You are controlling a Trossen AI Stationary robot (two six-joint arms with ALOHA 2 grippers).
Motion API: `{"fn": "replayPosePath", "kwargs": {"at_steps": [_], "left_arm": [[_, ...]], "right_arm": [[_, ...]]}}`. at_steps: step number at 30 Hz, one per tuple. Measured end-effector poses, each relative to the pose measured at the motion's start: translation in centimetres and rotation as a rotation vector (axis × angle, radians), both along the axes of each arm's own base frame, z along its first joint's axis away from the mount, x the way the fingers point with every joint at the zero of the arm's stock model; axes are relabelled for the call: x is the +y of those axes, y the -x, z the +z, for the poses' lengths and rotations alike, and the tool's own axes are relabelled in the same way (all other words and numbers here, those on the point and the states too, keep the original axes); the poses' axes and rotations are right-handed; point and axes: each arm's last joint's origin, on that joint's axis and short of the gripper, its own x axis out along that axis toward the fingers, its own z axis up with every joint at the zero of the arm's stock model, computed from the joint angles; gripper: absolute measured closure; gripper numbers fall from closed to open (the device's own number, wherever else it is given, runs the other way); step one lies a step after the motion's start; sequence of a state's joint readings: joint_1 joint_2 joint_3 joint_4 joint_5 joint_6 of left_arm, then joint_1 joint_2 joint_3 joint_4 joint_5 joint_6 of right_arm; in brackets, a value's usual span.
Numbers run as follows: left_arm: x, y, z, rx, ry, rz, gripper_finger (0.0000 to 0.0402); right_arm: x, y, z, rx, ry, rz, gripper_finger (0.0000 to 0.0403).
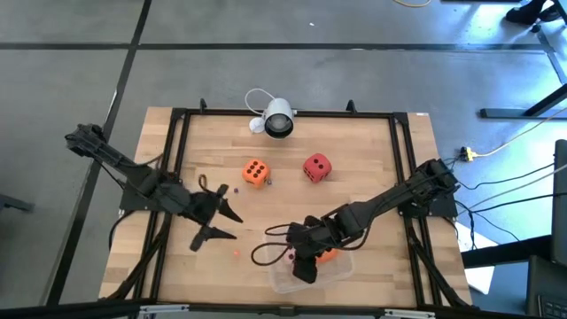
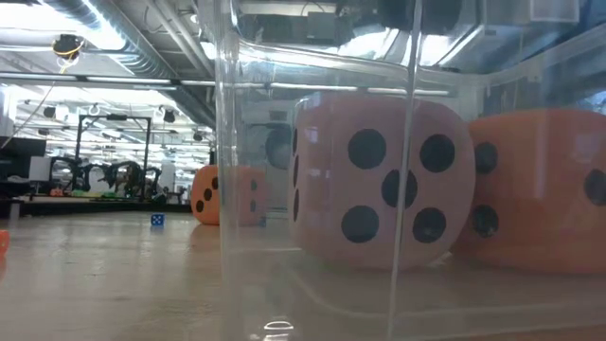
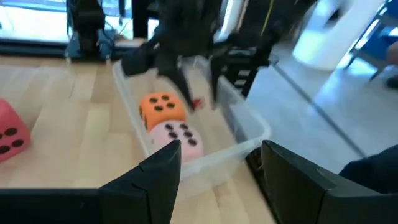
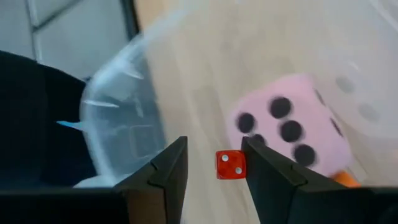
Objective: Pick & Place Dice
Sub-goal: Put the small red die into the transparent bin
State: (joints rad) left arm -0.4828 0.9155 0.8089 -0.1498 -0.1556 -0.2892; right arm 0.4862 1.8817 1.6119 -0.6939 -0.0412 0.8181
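A clear tub stands at the table's near edge. Inside it, a pale pink die and an orange die rest on its floor. My right gripper hangs over the tub, pointing down, open, with a tiny red die in the gap between its fingers. A second orange die and a red die sit on the table farther back. My left gripper is open and holds nothing. It hovers left of the tub and points toward it. My right gripper has the tiny red die in its gap, close against the inner side of one finger. Bare wood shows between the die and the other finger. Whether that finger touches the die, I cannot tell.
A white camera sits at the far edge. Black frame rails run along the table's sides. A tiny blue die and other tiny dice lie scattered on the wood. A cable loop hangs left of the tub.
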Motion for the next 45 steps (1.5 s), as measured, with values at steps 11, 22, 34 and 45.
{"fn": "replayPosePath", "kwargs": {"at_steps": [11,22,34,45], "left_arm": [[-1.8,-3.7,-1.3,-0.109,-0.136,-0.005,0.0187],[-3.6,-7.8,-4.7,-0.184,-0.458,-0.065,0.0187],[-4.4,-10.3,-5.2,-0.332,-0.582,-0.104,0.0187],[-5.5,-12.1,-6.2,-0.34,-0.695,-0.184,0.0187]], "right_arm": [[1.0,0.8,2.3,-0.164,0.036,-0.088,0.0252],[1.2,0.8,2.5,-0.186,0.028,-0.152,0.0252],[1.3,0.7,2.6,-0.2,-0.01,-0.18,0.0252],[1.0,0.3,2.8,-0.216,-0.023,-0.195,0.0252]]}}
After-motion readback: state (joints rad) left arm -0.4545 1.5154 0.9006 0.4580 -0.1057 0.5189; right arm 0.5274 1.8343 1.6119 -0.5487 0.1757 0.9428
